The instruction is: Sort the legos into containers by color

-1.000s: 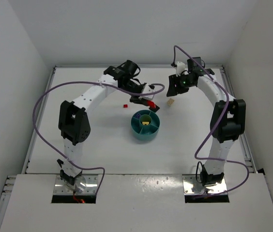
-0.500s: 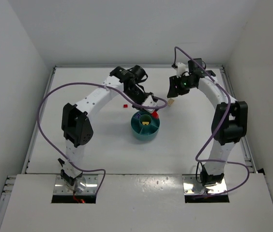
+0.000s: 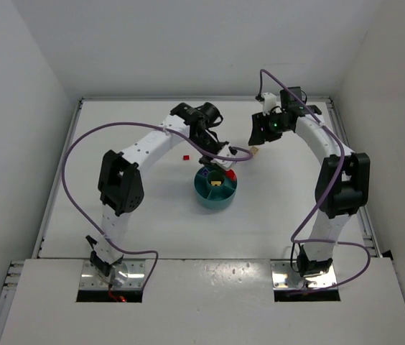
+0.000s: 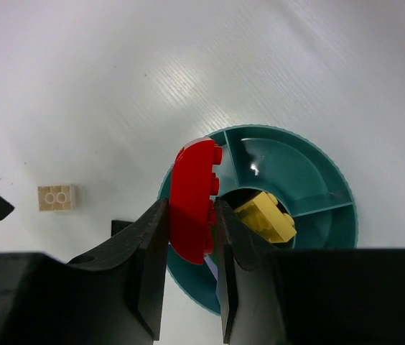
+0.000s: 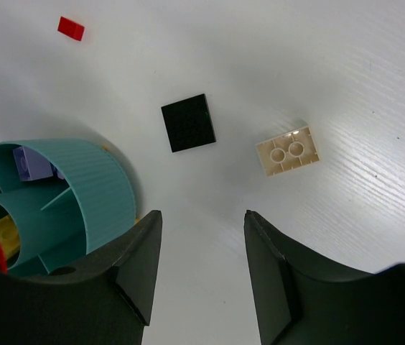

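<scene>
Left claw [image 4: 190,210] reached dish [image 4: 329,175], one red lego [image 4: 192,183]

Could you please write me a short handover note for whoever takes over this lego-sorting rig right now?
Left gripper: shut on a red lego, held over the teal dish edge. Right gripper: open, empty, above the table.
Done: yellow lego in the centre cup, lavender lego in a wedge.
Left: drop the red lego; then the tan lego, black tile and small red piece, all loose on the table.

We saw a curved brick [image 4: 192,198] above the dish [image 4: 317,172] (near its back-right edge); a tile [image 5: 188,122] and a two-stud brick [image 5: 289,151] lay behind-right.
</scene>
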You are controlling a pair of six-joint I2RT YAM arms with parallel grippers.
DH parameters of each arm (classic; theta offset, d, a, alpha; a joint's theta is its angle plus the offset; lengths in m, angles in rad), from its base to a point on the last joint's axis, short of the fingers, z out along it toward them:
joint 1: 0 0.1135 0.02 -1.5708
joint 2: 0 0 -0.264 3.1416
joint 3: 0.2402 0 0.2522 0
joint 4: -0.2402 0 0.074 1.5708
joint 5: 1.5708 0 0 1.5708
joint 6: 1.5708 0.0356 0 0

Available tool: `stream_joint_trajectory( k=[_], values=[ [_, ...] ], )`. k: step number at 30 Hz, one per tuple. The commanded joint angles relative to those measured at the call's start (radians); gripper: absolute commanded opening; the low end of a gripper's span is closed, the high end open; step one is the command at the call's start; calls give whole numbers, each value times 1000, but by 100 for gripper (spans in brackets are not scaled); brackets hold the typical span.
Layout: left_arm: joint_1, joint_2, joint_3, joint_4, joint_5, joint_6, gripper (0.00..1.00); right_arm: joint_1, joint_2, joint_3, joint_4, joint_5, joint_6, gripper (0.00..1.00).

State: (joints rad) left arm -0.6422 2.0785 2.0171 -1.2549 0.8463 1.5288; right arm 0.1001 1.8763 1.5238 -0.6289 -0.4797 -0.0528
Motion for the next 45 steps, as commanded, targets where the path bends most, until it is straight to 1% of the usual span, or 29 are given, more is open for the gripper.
stream_joint_trajectory(
  k=[1, 5, 9, 12, 16, 17, 19, 20, 23, 26, 28, 31, 32, 34, 35, 36, 37, 38, 39, 40, 41, 42, 43, 44, 45],
  values=[
    [-7, 29, 5, 38, 51, 11, 13, 3, -46, -2, 23, -10, -4, 50],
    [-7, 52, 40, 48, 60, 11, 13, 3, -46, -2, 23, -10, -4, 50],
    [-7, 63, 40, 57, 51, 2, 13, 3, -46, -2, 23, -10, -13, 50],
    [-7, 72, 40, 57, 33, 25, 15, 3, -46, -11, 23, -10, -13, 50],
    [-7, 72, 40, 57, 33, 25, 23, 3, -37, -2, 23, -10, -13, 50],
    [-7, 72, 31, 57, 33, 16, 29, 3, -37, -2, 23, -10, -13, 50],
    [4, 72, 31, 68, 33, 7, 36, 3, -28, 9, 23, -10, -13, 50],
    [4, 72, 31, 80, 33, -7, 42, 3, -28, 9, 23, -10, -13, 50],
    [13, 72, 31, 104, 33, -25, 51, 3, -19, 19, 23, -10, -13, 50],
    [22, 63, 31, 118, 42, -38, 56, 3, 0, 30, 23, -10, -13, 50],
    [22, 63, 43, 118, 51, -38, 56, 3, 0, 30, 23, -19, -13, 50],
    [52, 51, 69, 156, 65, -84, 56, 3, 0, 30, 23, -19, -13, 50],
    [79, 39, 89, 194, 79, -152, 56, 3, 0, 30, 23, -19, -13, 50],
    [122, 23, 100, 238, 140, -240, 56, 3, 0, 30, 23, -19, -13, 50],
    [174, 8, 112, 271, 160, -383, 55, 3, 0, 30, 23, -19, -13, 50],
    [202, 8, 112, 349, 174, -460, 55, 3, 0, 30, 23, -19, -13, 50],
    [231, -6, 100, 392, 184, -540, 53, 3, 0, 30, 23, -19, -13, 50],
    [257, -6, 89, 440, 163, -640, 50, 3, 0, 30, 23, -19, -13, 50],
    [297, -18, 71, 481, 125, -829, 48, 3, 0, 30, 23, -19, -13, 50],
    [311, -29, 59, 529, 3, -896, 44, 3, 9, 30, 23, -19, -13, 50],
    [322, -29, 43, 529, -60, -933, 44, 3, 9, 30, 23, -19, -13, 50],
    [331, -56, -13, 540, -119, -964, 46, 3, 9, 30, 23, -19, -13, 50],
    [343, -67, -52, 558, -216, -964, 47, 3, 18, 30, 23, -19, -13, 50],
    [343, -77, -88, 558, -246, -964, 47, 3, 27, 30, 23, -19, -13, 50],
    [355, -77, -125, 558, -247, -940, 49, 13, 27, 41, 23, -19, -13, 50]
  ],
)
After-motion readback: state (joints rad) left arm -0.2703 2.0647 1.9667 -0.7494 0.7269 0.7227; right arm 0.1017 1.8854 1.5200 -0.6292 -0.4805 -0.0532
